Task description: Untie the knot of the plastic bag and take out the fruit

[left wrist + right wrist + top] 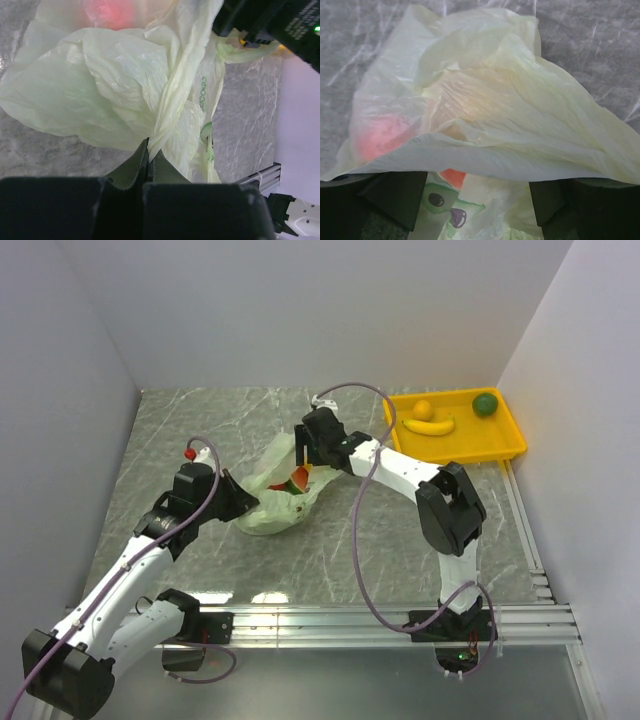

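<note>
The pale green plastic bag point(272, 502) lies mid-table with its mouth loose; no knot shows. My left gripper point(247, 502) is shut on a fold of the bag's left edge, as the left wrist view point(149, 150) shows. My right gripper point(303, 462) hovers open over the bag's far side, and in its wrist view point(475, 200) the bag's rim point(485, 157) drapes across the spread fingers point(395, 197). A red watermelon slice point(298, 480) shows in the mouth. A red fruit point(382, 135) and a yellowish one point(470, 102) show through the film. A banana point(430, 426) lies in the tray.
The yellow tray point(505, 445) stands at the back right and also holds a small orange fruit point(424, 408) and a dark green round fruit point(485, 403). White walls close the table on three sides. A metal rail point(380, 618) runs along the near edge.
</note>
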Robot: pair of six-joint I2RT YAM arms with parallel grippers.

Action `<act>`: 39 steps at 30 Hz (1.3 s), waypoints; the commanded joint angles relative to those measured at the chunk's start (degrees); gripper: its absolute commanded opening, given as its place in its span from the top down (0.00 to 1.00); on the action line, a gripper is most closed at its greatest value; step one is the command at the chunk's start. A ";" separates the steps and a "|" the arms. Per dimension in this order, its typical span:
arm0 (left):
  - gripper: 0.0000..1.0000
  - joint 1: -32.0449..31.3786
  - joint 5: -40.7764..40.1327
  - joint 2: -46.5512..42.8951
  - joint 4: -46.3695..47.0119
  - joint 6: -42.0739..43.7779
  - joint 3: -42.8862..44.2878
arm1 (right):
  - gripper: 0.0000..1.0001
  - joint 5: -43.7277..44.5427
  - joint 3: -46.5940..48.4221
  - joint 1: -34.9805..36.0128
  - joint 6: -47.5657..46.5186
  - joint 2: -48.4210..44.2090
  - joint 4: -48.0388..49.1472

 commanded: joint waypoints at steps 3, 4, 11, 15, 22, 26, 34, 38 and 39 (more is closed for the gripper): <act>1.00 0.14 2.78 -0.19 2.43 1.66 -0.26 | 0.18 4.19 3.83 -0.35 -1.37 3.54 -2.34; 0.99 0.14 2.86 -0.01 2.52 1.83 -0.08 | 0.18 4.10 4.19 -0.35 -1.89 4.33 -2.52; 0.99 0.14 -0.29 0.17 0.86 1.22 -0.34 | 0.21 7.16 2.10 -1.14 -0.67 4.96 -6.12; 0.99 0.14 -4.25 -0.71 0.50 1.04 -0.96 | 0.24 7.79 -7.02 -2.11 -0.40 -0.04 -6.92; 0.99 0.14 -3.91 -1.24 0.50 5.34 -0.96 | 0.83 10.95 -15.23 -2.37 -0.58 -10.23 -11.39; 0.99 0.14 -2.85 -3.70 -0.46 6.49 -2.45 | 0.99 9.12 -15.23 -2.37 -0.84 -14.28 -13.15; 0.18 0.14 3.74 -7.65 1.11 11.22 0.52 | 1.00 2.17 -13.83 -0.70 -5.15 -21.93 -10.96; 0.01 0.14 3.57 -6.96 0.94 20.71 9.74 | 1.00 0.23 -13.56 -0.09 -8.04 -23.52 -9.29; 0.01 0.14 3.83 -5.13 0.33 23.86 14.02 | 1.00 0.06 -13.39 0.00 -9.18 -23.69 -9.29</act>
